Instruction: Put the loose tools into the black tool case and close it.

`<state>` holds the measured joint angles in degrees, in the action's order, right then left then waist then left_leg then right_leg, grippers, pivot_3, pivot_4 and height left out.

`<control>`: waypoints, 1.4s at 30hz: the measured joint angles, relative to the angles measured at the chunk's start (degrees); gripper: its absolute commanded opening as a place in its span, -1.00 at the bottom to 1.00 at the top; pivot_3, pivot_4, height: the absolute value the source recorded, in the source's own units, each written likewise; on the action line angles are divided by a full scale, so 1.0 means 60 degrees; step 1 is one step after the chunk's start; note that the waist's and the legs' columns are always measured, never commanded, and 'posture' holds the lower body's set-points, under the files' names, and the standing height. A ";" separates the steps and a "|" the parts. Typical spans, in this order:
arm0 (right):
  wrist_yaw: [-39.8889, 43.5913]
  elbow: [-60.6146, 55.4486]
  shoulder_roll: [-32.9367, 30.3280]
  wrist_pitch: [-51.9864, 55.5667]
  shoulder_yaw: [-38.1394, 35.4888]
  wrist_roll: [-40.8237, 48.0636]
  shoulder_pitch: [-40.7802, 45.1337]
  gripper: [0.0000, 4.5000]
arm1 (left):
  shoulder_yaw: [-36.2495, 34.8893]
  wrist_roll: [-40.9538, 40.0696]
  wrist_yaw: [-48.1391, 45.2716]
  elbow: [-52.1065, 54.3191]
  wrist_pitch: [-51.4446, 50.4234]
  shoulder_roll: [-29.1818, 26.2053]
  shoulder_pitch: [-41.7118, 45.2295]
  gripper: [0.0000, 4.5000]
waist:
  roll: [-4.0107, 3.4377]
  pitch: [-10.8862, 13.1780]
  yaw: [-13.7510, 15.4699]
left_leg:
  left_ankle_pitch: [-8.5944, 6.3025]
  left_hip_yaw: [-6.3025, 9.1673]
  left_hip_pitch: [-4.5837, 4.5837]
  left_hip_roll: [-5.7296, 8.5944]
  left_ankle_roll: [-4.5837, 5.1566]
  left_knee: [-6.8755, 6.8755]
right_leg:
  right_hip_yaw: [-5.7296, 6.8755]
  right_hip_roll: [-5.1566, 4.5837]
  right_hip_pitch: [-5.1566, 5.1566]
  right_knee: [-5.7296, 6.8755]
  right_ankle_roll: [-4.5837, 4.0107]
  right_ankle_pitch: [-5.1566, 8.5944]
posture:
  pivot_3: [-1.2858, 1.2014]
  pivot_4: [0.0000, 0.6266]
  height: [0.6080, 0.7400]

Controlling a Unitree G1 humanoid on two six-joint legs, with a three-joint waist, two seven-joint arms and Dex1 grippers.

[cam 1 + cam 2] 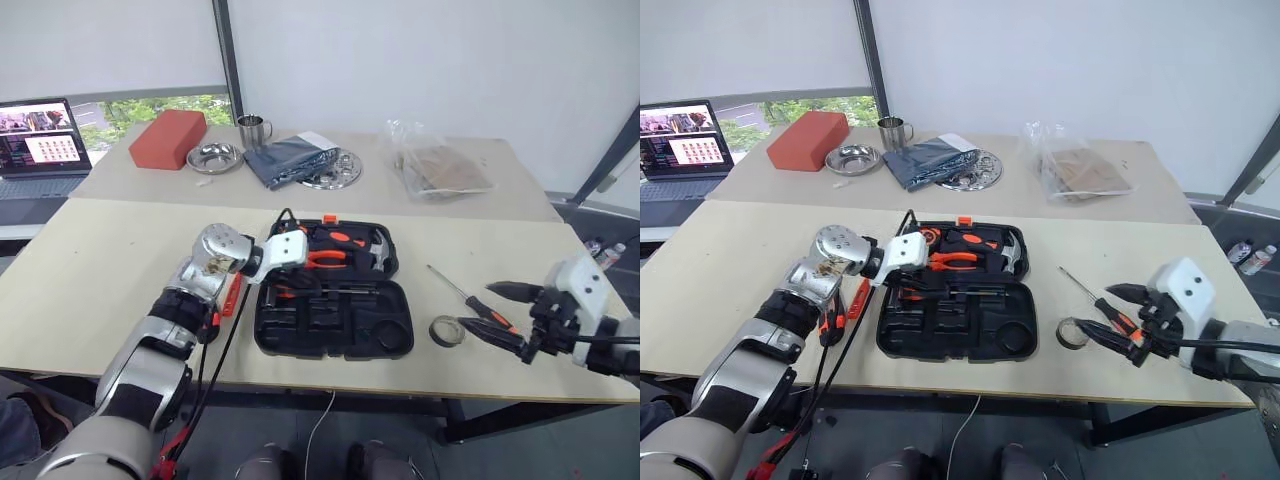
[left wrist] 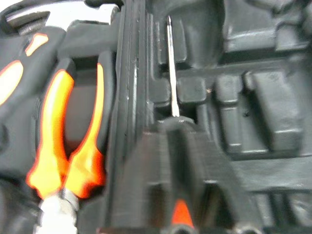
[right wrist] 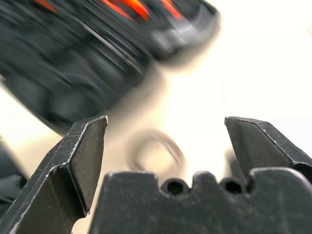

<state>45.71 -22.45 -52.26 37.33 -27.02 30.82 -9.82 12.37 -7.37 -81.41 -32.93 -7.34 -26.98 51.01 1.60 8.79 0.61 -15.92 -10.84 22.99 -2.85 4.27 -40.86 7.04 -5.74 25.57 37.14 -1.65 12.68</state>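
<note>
right end effector (image 1: 508, 318) spread beside tape roll (image 1: 447, 331), left end effector (image 2: 178, 161) opening over screwdriver (image 2: 171, 68) in case (image 1: 335, 320)

tool case (image 1: 335, 325): matt black moulded plastic | screwdriver (image 1: 470, 298): shiny metal shaft | table (image 1: 100, 290): smooth pale wood | cup (image 1: 252, 130), 12 o'clock: glossy steel
</note>
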 measured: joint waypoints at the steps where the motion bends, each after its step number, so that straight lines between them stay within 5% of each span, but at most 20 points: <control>1: -0.0081 0.0352 0.0095 -0.0116 0.0018 -0.0252 -0.0092 1.00 | -0.0251 -0.0430 -0.0247 0.0427 -0.0484 -0.0145 -0.0045 0.06 | 0.0000 0.0000 -0.0013 | 0.0000 -0.0003 0.0005 0.0001 0.0000 0.0000 | -0.0003 -0.0001 0.0012 0.0004 0.0000 0.0000 | 0.03 -0.52 0.94; 7: -0.0355 0.2380 0.0409 -0.1157 0.1008 -0.1394 0.0995 1.00 | -0.0611 -0.2182 -0.1474 0.3203 -0.2898 -0.1185 -0.0484 0.99 | -0.0015 -0.0004 -0.0209 | 0.0003 -0.0009 -0.0062 0.0000 -0.0007 0.0004 | -0.0011 0.0006 -0.0052 0.0004 0.0029 0.0018 | 0.03 -0.52 0.94; 9: -0.0386 0.2945 0.0607 -0.1466 0.1430 -0.1664 0.1436 1.00 | -0.0575 -0.2523 -0.1656 0.3731 -0.3513 -0.1327 -0.0577 0.99 | -0.0019 -0.0002 -0.0221 | 0.0003 -0.0008 -0.0070 0.0001 -0.0008 0.0005 | -0.0019 0.0003 -0.0058 0.0005 0.0030 0.0019 | 0.03 -0.52 0.94; 20: -0.0267 0.4326 0.1235 -0.2186 0.2430 -0.2213 0.2346 -0.54 | -0.0659 -0.2925 -0.1525 0.5025 -0.4457 -0.2584 -0.1220 1.00 | -0.0038 0.0000 -0.0215 | 0.0003 -0.0007 -0.0069 0.0004 -0.0009 0.0012 | -0.0031 0.0004 -0.0057 0.0004 0.0027 0.0019 | 0.03 -0.52 0.94; 27: 0.1163 0.3303 0.0855 -0.2108 0.2689 -0.1515 0.3704 -0.56 | -0.1048 -0.3128 -0.1645 0.5737 -0.4600 -0.3946 -0.2405 1.00 | -0.0112 0.0044 -0.0331 | 0.0004 -0.0011 -0.0076 -0.0006 -0.0014 0.0015 | -0.0051 0.0008 -0.0047 0.0009 0.0026 0.0020 | 0.03 -0.52 0.94; 32: 0.2433 0.1754 0.1128 -0.1951 0.4888 -0.1399 0.5706 -0.56 | -0.1102 -0.3123 -0.1546 0.6099 -0.4344 -0.4209 -0.2926 1.00 | -0.0114 0.0045 -0.0224 | 0.0007 -0.0003 -0.0075 -0.0011 -0.0035 0.0030 | -0.0034 0.0021 -0.0047 0.0008 -0.0002 0.0034 | 0.03 -0.52 0.94; 37: 0.2902 0.2401 0.1736 -0.2405 0.6800 -0.2529 0.6481 -0.56 | -0.1124 -0.3148 -0.1252 0.6225 -0.4404 -0.4255 -0.2994 1.00 | -0.0114 0.0045 -0.0008 | 0.0003 -0.0012 0.0062 0.0020 -0.0017 -0.0008 | -0.0012 0.0015 0.0084 0.0021 -0.0038 -0.0008 | 0.03 -0.52 0.94; 42: 0.2790 0.3585 0.1965 -0.3548 0.7204 -0.3628 0.6851 -0.56 | -0.1152 -0.3298 -0.0935 0.6427 -0.4597 -0.4252 -0.2996 1.00 | -0.0113 0.0046 -0.0007 | 0.0005 -0.0022 0.0075 0.0023 -0.0015 -0.0015 | -0.0013 0.0020 0.0099 0.0037 -0.0011 0.0003 | 0.03 -0.52 0.94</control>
<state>62.45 -0.94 -40.48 16.04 16.20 9.06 31.29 5.46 -27.16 -87.02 5.63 -34.92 -52.49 33.04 0.92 9.06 0.57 -15.89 -10.97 23.44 -2.71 4.18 -40.95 6.96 -5.62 26.16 37.36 -1.71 12.70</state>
